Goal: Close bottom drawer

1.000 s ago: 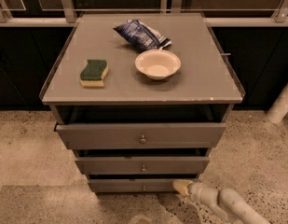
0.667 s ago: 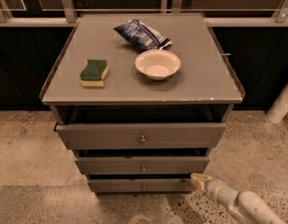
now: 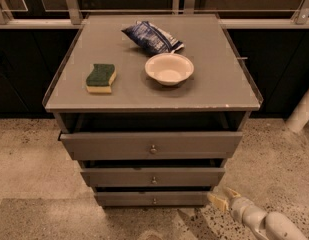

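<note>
The bottom drawer [image 3: 153, 199] is the narrowest grey front, lowest on the cabinet, with a small round knob [image 3: 154, 200] at its centre. A dark gap shows above its front panel. My gripper [image 3: 222, 198] is low at the right, just off the drawer's right end and a little in front of it, not touching it. Its pale fingers [image 3: 216, 202] stand apart and hold nothing. The white arm [image 3: 264, 223] runs off to the bottom right corner.
The mid drawer [image 3: 153, 177] and the widest top drawer [image 3: 152, 145] stick out above it. On the cabinet top [image 3: 214, 91] lie a green-and-yellow sponge [image 3: 101, 78], a white bowl [image 3: 169, 68] and a blue bag [image 3: 152, 37]. Speckled floor surrounds the cabinet; a white pipe [image 3: 301, 111] stands at the right.
My gripper has moved to the right along the bottom drawer's front, from in front of its right part to just past its right end. The drawers look unchanged.
</note>
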You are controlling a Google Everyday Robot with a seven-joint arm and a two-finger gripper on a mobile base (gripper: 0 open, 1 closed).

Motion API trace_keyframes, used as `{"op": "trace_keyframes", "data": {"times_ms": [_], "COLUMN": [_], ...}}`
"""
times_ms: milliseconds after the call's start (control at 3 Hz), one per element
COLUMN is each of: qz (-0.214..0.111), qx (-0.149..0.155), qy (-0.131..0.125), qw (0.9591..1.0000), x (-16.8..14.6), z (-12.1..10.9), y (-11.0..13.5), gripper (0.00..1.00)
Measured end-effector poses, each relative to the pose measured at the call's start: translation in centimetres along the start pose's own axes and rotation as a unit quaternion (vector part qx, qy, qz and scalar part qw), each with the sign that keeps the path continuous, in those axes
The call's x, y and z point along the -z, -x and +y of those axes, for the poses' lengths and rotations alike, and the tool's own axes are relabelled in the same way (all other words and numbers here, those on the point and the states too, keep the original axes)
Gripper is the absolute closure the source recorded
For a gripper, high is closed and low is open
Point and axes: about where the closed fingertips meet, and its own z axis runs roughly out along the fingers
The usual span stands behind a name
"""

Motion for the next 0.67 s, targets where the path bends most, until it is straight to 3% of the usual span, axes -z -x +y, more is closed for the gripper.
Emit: {"op": "trace_keyframes", "data": {"times_ms": [333, 667], "qz": [0.0, 0.0], "qx": [0.0, 0.0], "qy": [0.0, 0.0], "qw": [1.0, 1.0], "x": [0.0, 0.0], "z": [0.0, 0.0], "y": [0.0, 0.0], "gripper": [0.0, 0.0]}}
